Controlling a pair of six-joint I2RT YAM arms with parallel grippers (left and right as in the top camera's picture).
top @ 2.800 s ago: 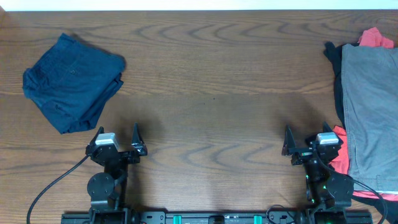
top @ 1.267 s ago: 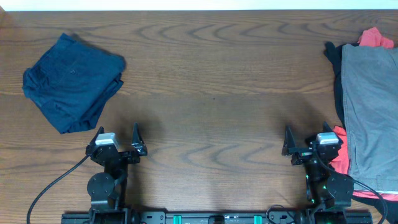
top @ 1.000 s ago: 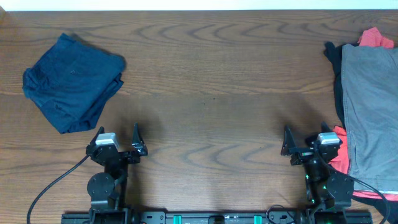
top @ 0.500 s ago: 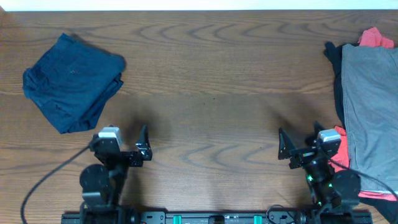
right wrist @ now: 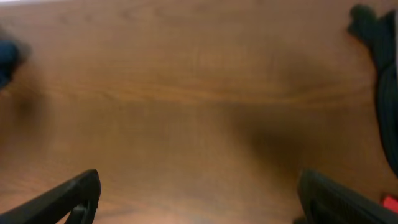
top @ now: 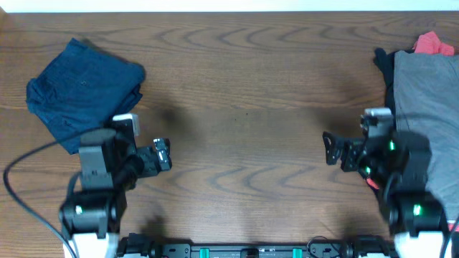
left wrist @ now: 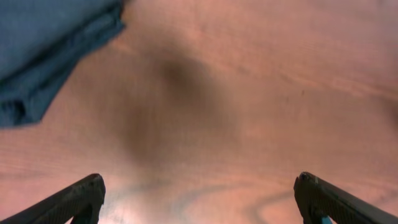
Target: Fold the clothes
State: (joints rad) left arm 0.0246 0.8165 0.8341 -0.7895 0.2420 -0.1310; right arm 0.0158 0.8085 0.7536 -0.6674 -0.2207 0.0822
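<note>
A folded navy garment (top: 82,93) lies at the table's far left; its edge shows in the left wrist view (left wrist: 50,50). A pile of clothes lies at the right edge: a grey garment (top: 427,107) on top, with black (top: 385,64) and red (top: 434,44) cloth under it. The black cloth shows at the right of the right wrist view (right wrist: 382,68). My left gripper (top: 161,154) (left wrist: 199,199) is open and empty, right of the navy garment. My right gripper (top: 331,149) (right wrist: 199,199) is open and empty, left of the pile.
The brown wooden table (top: 244,86) spans the view. A black cable (top: 21,193) trails from the left arm at the front left. The arm bases stand along the front edge.
Both arms have risen from their rest pose at the front edge and reached forward over the table. Both grippers stay open. The clothes have not moved.
</note>
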